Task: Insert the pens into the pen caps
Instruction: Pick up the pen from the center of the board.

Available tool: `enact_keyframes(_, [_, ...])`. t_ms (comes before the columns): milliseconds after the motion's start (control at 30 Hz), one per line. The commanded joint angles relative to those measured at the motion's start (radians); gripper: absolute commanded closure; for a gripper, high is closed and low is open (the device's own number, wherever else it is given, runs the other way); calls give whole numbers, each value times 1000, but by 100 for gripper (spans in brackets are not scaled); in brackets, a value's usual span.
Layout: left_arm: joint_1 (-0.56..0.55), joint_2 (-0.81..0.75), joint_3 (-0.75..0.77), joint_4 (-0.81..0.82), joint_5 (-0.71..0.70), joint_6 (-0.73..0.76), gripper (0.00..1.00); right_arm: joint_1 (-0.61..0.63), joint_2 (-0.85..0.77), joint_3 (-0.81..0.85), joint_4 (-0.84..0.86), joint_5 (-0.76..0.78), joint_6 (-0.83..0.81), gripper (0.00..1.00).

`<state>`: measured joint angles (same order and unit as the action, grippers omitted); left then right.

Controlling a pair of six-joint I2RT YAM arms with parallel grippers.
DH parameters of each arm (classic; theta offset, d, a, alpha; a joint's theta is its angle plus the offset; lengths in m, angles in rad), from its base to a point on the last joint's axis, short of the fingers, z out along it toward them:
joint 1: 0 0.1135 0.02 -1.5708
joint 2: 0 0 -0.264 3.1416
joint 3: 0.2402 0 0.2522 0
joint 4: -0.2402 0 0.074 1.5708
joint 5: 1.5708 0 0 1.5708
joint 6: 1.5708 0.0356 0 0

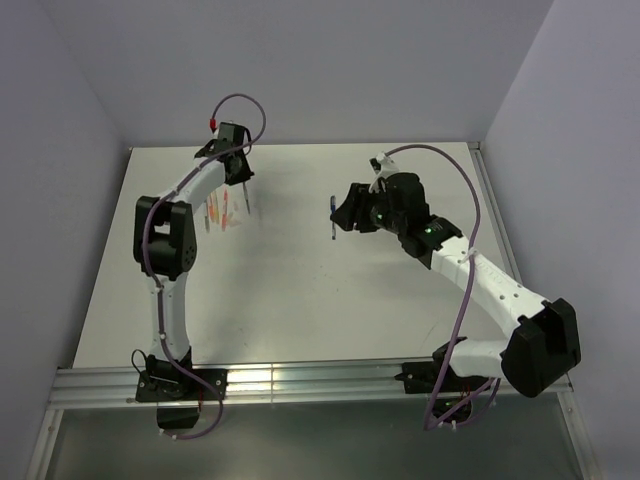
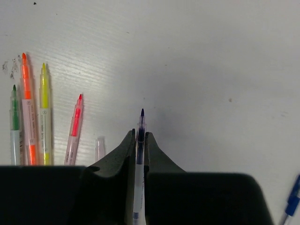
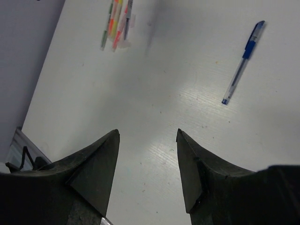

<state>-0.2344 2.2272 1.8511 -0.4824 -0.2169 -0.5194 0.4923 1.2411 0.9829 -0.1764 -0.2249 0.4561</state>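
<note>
My left gripper [image 2: 139,136] is shut on a thin dark blue pen [image 2: 141,129], whose tip sticks out ahead of the fingers, just above the table. In the top view this gripper [image 1: 243,195] hangs at the back left beside a row of pens [image 1: 222,212]. The row holds green [image 2: 15,119], orange [image 2: 28,110], yellow [image 2: 44,110] and red [image 2: 75,126] pens lying side by side. A small clear cap [image 2: 100,149] lies between the red pen and my fingers. My right gripper [image 3: 147,133] is open and empty above the table.
A blue pen [image 3: 243,63] with a clear barrel lies alone mid-table, close to the right gripper in the top view [image 1: 333,218], and shows at the left wrist view's corner [image 2: 291,201]. Grey walls enclose the table; a metal rail [image 1: 300,380] runs along the near edge.
</note>
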Motion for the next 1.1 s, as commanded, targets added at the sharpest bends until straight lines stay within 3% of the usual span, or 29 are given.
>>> enact_keyframes(0, [-6, -139, -41, 27, 60, -31, 100, 0, 35, 45, 120, -73, 19, 40])
enact_keyframes(367, [-80, -419, -306, 113, 174, -128, 100, 43, 242, 77, 426, -159, 90, 38])
enact_keyframes(533, [-132, -501, -345, 125, 177, -162, 100, 63, 348, 100, 541, -172, 156, 38])
enact_keyframes(833, [-247, -525, -337, 131, 169, -202, 100, 91, 443, 177, 552, -125, 197, 38])
enact_keyframes(1067, [-273, -517, -317, 133, 159, -209, 100, 94, 472, 186, 546, -111, 213, 39])
